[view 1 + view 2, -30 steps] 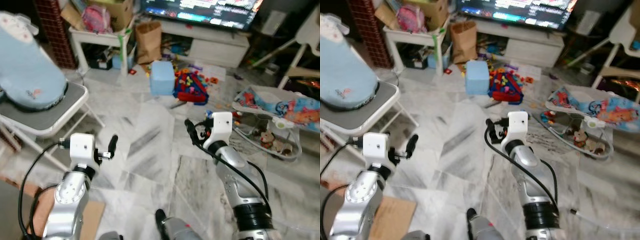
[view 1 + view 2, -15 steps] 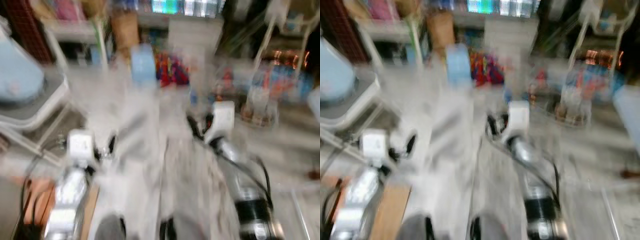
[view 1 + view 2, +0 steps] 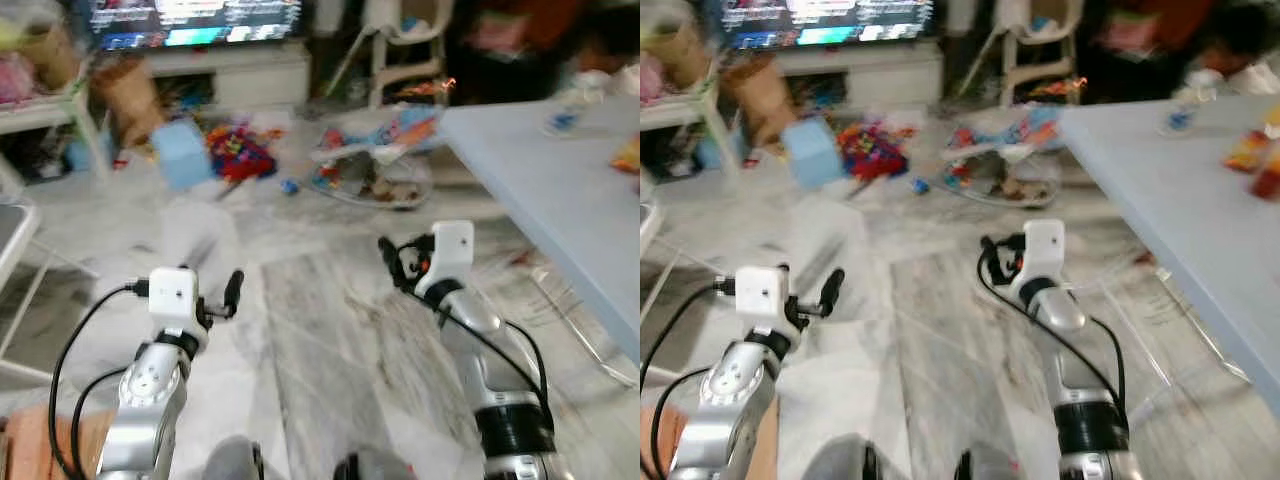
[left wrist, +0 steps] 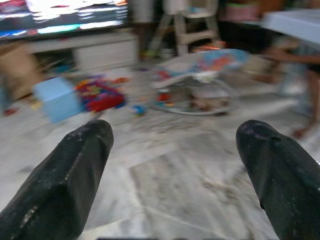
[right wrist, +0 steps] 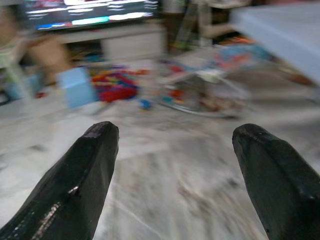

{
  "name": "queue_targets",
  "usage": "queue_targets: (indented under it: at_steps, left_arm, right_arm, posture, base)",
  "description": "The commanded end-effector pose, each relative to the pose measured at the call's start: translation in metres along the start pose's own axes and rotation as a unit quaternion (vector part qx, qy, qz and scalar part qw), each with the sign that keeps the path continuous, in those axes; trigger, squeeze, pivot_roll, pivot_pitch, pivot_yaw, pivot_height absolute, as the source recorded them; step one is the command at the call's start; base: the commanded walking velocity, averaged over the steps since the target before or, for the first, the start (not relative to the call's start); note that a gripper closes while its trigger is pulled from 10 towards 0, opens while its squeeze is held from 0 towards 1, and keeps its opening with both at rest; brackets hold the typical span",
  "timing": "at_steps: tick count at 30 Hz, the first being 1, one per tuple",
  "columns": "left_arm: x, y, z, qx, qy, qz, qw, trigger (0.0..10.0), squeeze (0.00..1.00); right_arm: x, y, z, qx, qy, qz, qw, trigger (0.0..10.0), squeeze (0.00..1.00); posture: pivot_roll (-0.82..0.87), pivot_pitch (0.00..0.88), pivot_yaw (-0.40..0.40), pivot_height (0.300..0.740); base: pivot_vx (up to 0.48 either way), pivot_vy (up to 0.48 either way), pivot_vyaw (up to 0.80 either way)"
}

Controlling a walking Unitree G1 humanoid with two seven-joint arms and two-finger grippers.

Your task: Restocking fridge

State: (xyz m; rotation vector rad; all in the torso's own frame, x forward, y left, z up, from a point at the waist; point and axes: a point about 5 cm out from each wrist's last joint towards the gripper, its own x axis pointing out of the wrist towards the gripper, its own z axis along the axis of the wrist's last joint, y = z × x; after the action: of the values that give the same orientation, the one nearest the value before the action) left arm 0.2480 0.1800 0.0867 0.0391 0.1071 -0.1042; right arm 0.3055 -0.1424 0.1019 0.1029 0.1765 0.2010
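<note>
Currently, inventory:
L gripper (image 4: pixel 172 165): raised over marble floor (image 3: pixel 320 340), fingers wide apart, empty.
R gripper (image 5: pixel 175 167): same, spread wide, empty.
Blue table (image 3: pixel 1160 180): robot's right, w/ items (image 3: pixel 1252 160).
Toy pile (image 3: pixel 240 155): ahead, by blue box (image 3: pixel 182 155).
Fridge: can't tell where.

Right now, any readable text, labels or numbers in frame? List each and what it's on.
None can be read.
Lit television screen: bright rows that may be text, too blurred to read.
Orange and red items on the pale blue table: any print is too small and blurred.
Light blue box on the marble floor: no marking can be made out.
</note>
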Motion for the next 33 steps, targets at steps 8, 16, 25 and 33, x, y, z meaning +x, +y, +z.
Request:
queue_targets:
  at_steps: [8, 16, 25, 33]
  left_arm:
    - [0.005, 0.002, 0.009, 0.007, -0.017, 0.001, 1.0, 10.0, 0.0]
    - [0.003, -0.002, 0.008, 0.002, -0.02, -0.004, 1.0, 10.0, 0.0]
    - [0.001, -0.001, 0.005, 0.001, -0.019, -0.006, 1.0, 10.0, 0.0]
    - [0.002, -0.002, 0.005, 0.0, -0.019, -0.008, 1.0, 10.0, 0.0]
  right_arm:
    - [0.003, 0.002, 0.009, 0.001, -0.015, 0.0, 1.0, 10.0, 0.0]
    - [0.002, 0.007, 0.007, 0.012, -0.015, 0.002, 1.0, 10.0, 0.0]
    - [0.003, 0.013, 0.003, 0.021, -0.011, 0.007, 1.0, 10.0, 0.0]
    - [0.008, 0.017, 0.004, 0.061, -0.013, 0.008, 0.998, 10.0, 0.0]
  posture:
    - [0.02, 0.121, -0.049, 0.74]
    - [0.02, 0.123, -0.051, 0.74]
    - [0.03, 0.115, -0.049, 0.74]
    - [0.03, 0.11, -0.048, 0.74]
  base:
    - [0.0, 0.0, -0.4]
    - [0.088, 0.0, 0.0]
    - [0.404, 0.0, 0.0]
    - [0.478, 0.0, 0.0]
